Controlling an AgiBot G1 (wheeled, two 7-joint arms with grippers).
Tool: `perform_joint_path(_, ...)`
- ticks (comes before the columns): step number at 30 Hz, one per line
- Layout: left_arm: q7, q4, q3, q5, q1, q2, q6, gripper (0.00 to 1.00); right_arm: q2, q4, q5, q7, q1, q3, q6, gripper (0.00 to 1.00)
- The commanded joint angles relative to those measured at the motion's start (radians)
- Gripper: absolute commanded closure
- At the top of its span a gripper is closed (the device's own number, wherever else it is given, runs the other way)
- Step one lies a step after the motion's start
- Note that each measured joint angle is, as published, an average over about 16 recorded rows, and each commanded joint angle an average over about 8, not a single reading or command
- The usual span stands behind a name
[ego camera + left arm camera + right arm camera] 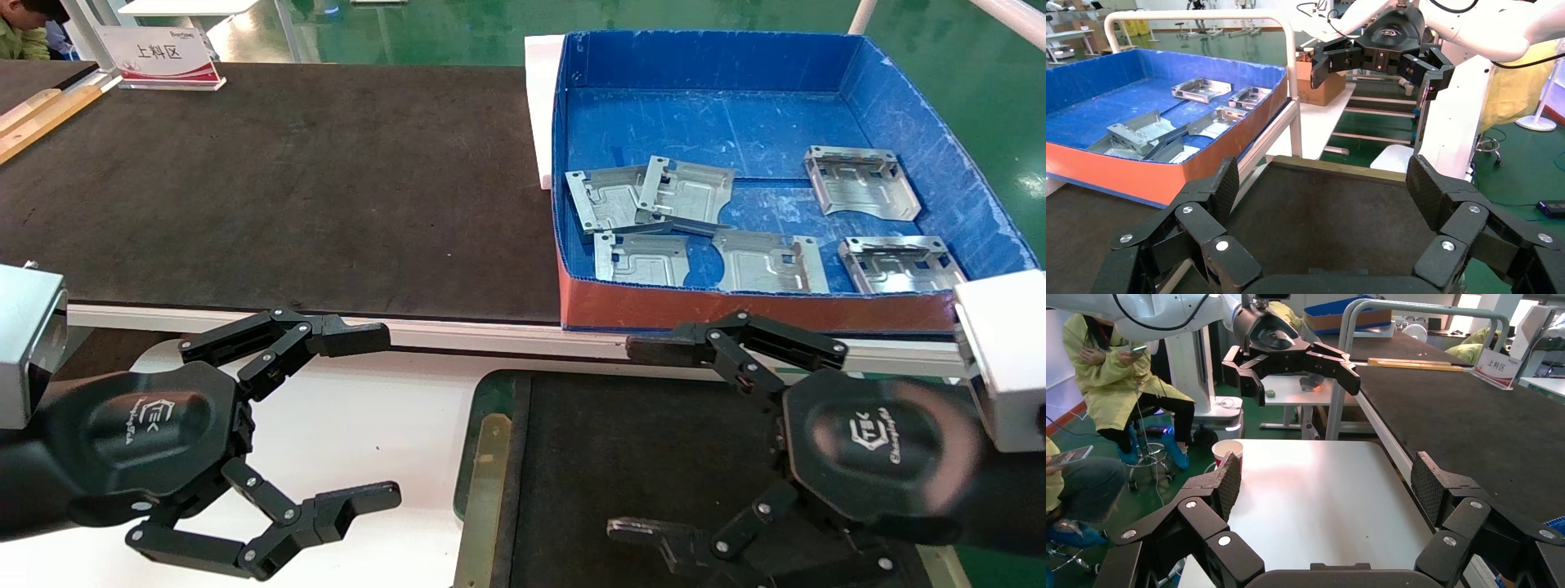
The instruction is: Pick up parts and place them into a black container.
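Several silver-grey stamped metal parts (768, 260) lie in the blue box (899, 98) with a red front at the far right; two overlap at its left (686, 189). They also show in the left wrist view (1138, 131). The black container (588, 441) with green rim and brass strip (486, 490) sits near, bottom centre, with nothing on the floor that shows; its floor fills the left wrist view (1321, 214). My right gripper (637, 441) hangs open and empty over it. My left gripper (374, 415) is open and empty over the white table, left of the container.
A long black mat (286, 180) covers the far table, with a sign (159, 57) at its back left. A white table (368, 433) lies under the left arm. A red paper cup (1228, 450) stands on it near its edge. People sit off to the side (1113, 373).
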Motion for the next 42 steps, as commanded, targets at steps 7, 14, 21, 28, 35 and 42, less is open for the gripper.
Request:
perform_joint_path(7, 0.0, 0.0, 0.0, 0.0, 0.0, 0.0, 0.0, 0.0, 0.0, 0.0, 0.0, 0.0, 0.0, 0.0, 0.0, 0.0)
perform_joint_path(14, 0.0, 0.0, 0.0, 0.0, 0.0, 0.0, 0.0, 0.0, 0.0, 0.0, 0.0, 0.0, 0.0, 0.0, 0.0, 0.0)
perform_joint_path(21, 0.0, 0.0, 0.0, 0.0, 0.0, 0.0, 0.0, 0.0, 0.0, 0.0, 0.0, 0.0, 0.0, 0.0, 0.0, 0.0)
perform_joint_path(28, 0.0, 0.0, 0.0, 0.0, 0.0, 0.0, 0.0, 0.0, 0.0, 0.0, 0.0, 0.0, 0.0, 0.0, 0.0, 0.0)
perform_joint_path(35, 0.0, 0.0, 0.0, 0.0, 0.0, 0.0, 0.0, 0.0, 0.0, 0.0, 0.0, 0.0, 0.0, 0.0, 0.0, 0.0)
perform_joint_path(42, 0.0, 0.0, 0.0, 0.0, 0.0, 0.0, 0.0, 0.0, 0.0, 0.0, 0.0, 0.0, 0.0, 0.0, 0.0, 0.0)
